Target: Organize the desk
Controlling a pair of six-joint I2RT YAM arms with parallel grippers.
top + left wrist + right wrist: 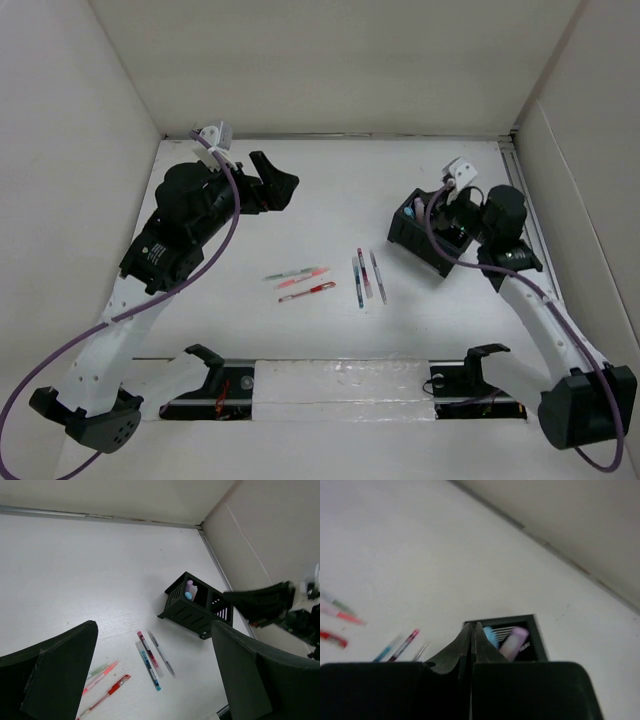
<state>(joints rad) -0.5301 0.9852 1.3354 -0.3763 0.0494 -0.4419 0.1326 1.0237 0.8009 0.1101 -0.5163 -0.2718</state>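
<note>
The white desk holds two groups of pens. A green pen, a pink pen and a red pen lie left of centre. A blue pen, a maroon pen and a grey pen lie side by side to their right. A black compartmented box stands at the right, with a blue item and a purple item inside. My left gripper is open and empty, raised at the far left. My right gripper is shut and empty, just above the box.
White panels border the desk on the left, back and right. A metal rail with black brackets runs along the near edge. In the left wrist view the pens lie between the open fingers and the box beyond the right-hand fingertip.
</note>
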